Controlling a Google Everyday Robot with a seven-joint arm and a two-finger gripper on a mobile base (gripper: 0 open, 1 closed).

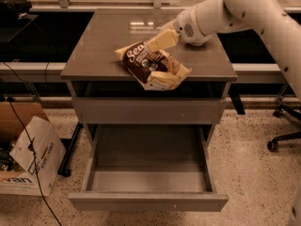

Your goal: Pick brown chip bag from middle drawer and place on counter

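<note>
Weight looks slight: the bag (pixel 153 66) lies on the counter (pixel 94 55) near its front edge, soft, crinkly and slick, with chips that crush easily, so a pinch on a flat sealed end suits it better than the puffed middle. The gripper (pixel 155 44) hangs over the counter's middle at the bag's far end; whether it pinches that end or merely rests there I cannot tell.

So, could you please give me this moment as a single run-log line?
brown chip bag: lying on counter, near front edge | gripper: at bag's far end | middle drawer: open
</note>
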